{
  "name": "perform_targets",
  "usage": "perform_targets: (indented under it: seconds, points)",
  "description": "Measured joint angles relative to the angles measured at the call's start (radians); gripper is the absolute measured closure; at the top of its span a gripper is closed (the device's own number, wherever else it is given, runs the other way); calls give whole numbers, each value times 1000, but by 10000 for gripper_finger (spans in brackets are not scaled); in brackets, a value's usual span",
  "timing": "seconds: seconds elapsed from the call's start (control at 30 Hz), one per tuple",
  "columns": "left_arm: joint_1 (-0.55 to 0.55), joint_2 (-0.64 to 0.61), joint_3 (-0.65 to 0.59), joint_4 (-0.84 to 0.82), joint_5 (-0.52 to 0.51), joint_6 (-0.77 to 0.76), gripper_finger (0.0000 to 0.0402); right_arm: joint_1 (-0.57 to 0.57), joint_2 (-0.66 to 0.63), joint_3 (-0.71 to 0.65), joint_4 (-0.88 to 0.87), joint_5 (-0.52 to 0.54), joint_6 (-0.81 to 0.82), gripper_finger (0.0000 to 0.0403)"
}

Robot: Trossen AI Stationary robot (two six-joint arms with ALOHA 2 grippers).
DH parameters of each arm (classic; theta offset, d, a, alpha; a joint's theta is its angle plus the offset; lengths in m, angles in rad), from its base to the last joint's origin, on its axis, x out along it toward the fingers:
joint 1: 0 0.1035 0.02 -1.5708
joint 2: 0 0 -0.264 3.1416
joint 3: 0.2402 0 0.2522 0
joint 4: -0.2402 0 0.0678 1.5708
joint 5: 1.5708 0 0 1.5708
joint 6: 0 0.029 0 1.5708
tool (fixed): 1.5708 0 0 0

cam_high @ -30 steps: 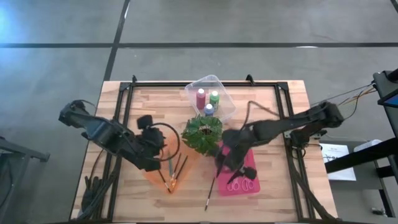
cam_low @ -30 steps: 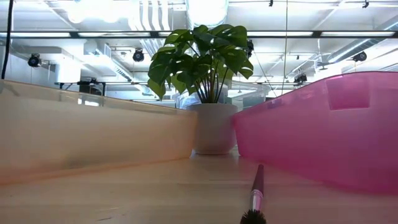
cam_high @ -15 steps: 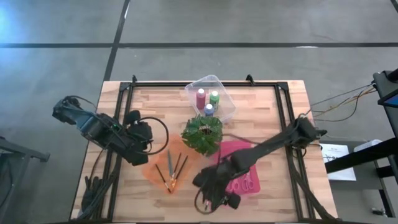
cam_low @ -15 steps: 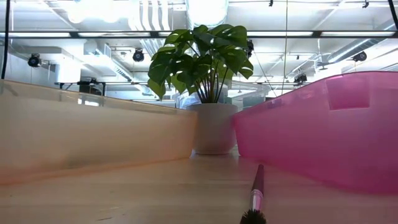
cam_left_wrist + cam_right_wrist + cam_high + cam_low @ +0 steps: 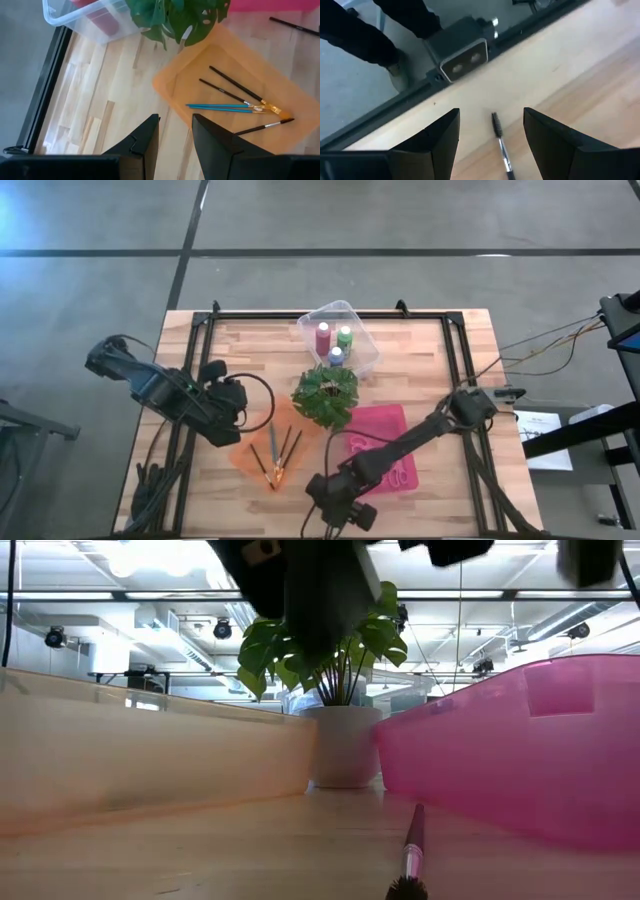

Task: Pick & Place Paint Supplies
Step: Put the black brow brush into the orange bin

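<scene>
A thin dark-handled paintbrush (image 5: pixel 500 143) lies flat on the wood near the table's near edge, also in the low view (image 5: pixel 412 848). My right gripper (image 5: pixel 491 113) hovers open above it, one finger on each side, not touching; from above it (image 5: pixel 338 508) hides the brush. Several more brushes (image 5: pixel 240 100) lie in the orange tray (image 5: pixel 250 450). My left gripper (image 5: pixel 175 117) waits open at the tray's left (image 5: pixel 238 402). Maroon (image 5: pixel 322 337), green (image 5: pixel 345 336) and blue-purple (image 5: pixel 335 356) bottles stand in the clear bin. Pink-handled scissors (image 5: pixel 397 473) lie in the pink tray.
The potted leafy plant (image 5: pixel 325 395) stands mid-table between the clear bin (image 5: pixel 365 355), the orange tray and the pink tray (image 5: pixel 395 425). The low camera's housing (image 5: pixel 465 56) sits on the dark frame rail at the near edge, close to the loose brush's bristle end.
My right gripper has swept from over the pink tray's left side toward the table's near edge and now hangs above the loose brush, entering the low view from above. My left gripper has drawn back from the orange tray toward the table's left. The brush has not moved.
</scene>
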Motion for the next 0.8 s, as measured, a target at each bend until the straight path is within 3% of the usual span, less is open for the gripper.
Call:
perform_targets:
  seconds: [0.37,0.8]
  points:
    - [0,0,-14,9,0,-14,279,0,51,0,48,109,-4,190]
    - [0,0,-14,21,1,-18,279,24,72,-30,55,122,-4,190]
